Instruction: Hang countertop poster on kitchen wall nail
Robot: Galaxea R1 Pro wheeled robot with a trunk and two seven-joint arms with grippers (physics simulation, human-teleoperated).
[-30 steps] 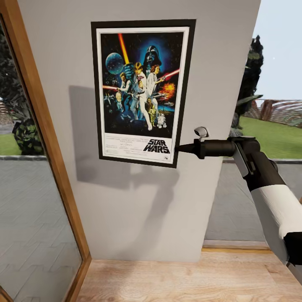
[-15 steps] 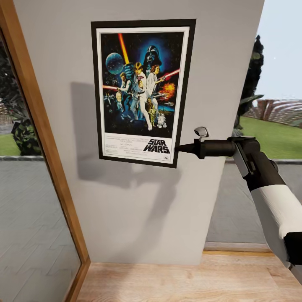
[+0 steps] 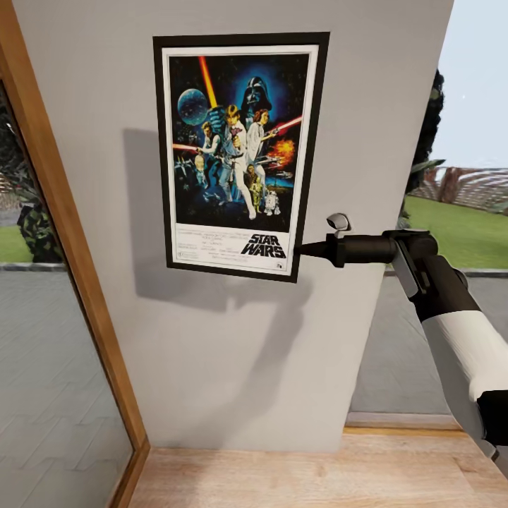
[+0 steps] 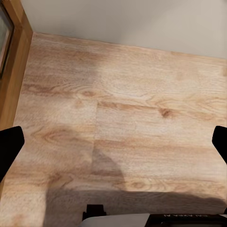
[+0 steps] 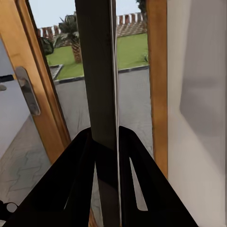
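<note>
The poster (image 3: 236, 155), black-framed with dark blue Star Wars artwork, stands upright and flat in front of the off-white wall (image 3: 233, 353). My right gripper (image 3: 305, 248) is shut on the poster's right edge near its lower corner, with the arm reaching in from the right. The right wrist view has the poster (image 5: 99, 71) edge-on, as a dark strip rising between the black fingers (image 5: 78, 161). My left gripper (image 4: 113, 146) is open over the wooden floor, its fingertips (image 4: 9, 146) far apart. The wall nail is hidden, and the kitchen countertop is out of view.
A wooden door frame (image 3: 63, 233) with glass runs down the left of the wall. To the wall's right is a glazed opening onto a lawn (image 3: 466, 219). Light wood flooring (image 3: 317, 473) lies below. A door handle (image 5: 26, 90) shows in the right wrist view.
The view has shifted a little: the wall's right edge sits further right than before, and the door frame further left. The poster and my right gripper hold the same place in the picture.
</note>
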